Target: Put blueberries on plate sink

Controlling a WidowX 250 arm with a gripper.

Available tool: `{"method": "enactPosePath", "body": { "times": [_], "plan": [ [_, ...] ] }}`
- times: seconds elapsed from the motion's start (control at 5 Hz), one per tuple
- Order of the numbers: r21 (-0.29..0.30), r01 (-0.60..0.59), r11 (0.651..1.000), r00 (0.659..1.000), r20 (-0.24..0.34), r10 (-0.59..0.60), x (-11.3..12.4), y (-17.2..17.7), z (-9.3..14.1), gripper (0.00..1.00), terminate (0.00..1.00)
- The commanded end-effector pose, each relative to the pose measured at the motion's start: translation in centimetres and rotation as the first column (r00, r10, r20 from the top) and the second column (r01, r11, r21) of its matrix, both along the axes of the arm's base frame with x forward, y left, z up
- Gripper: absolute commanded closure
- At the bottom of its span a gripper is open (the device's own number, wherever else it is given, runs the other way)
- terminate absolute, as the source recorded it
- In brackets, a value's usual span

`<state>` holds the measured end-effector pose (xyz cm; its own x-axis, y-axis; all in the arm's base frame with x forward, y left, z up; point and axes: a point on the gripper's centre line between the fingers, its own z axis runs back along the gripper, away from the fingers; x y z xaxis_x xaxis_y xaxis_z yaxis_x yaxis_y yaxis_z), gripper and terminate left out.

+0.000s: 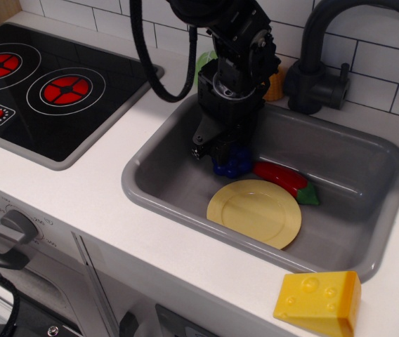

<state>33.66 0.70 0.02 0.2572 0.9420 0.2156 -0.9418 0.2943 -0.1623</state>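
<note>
The blueberries (234, 163), a dark blue glossy cluster, are in the grey sink (159, 156) at its back left, just beyond the pale yellow plate (255, 213) on the sink floor. My black gripper (222, 153) reaches down into the sink and its fingers are closed around the top of the blueberries, which hang slightly raised. Part of the cluster is hidden behind the fingers. The plate holds nothing.
A red pepper with a green stem (281, 177) lies right of the blueberries, touching the plate's far rim. A yellow cheese wedge (317, 302) sits on the counter at front right. A black faucet (318, 67) stands behind the sink and a stove (45, 84) is at left.
</note>
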Motion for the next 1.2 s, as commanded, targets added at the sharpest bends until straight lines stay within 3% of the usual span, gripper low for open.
{"method": "enactPosePath", "body": {
  "times": [0.0,0.4,0.6,0.8,1.0],
  "plan": [
    [-0.013,0.003,1.0,0.999,0.042,-0.003,-0.4,0.4,1.6,1.0,0.0],
    [-0.045,-0.037,0.998,0.991,0.129,0.043,0.4,1.1,4.5,1.0,0.0],
    [-0.07,-0.021,0.997,0.994,0.107,0.029,0.6,1.0,5.6,1.0,0.0],
    [-0.091,0.042,0.995,0.998,0.051,-0.037,-0.6,-0.8,5.4,1.0,0.0],
    [-0.105,0.099,0.99,0.995,0.031,-0.096,-1.8,-2.3,5.2,1.0,0.0]
  ]
}}
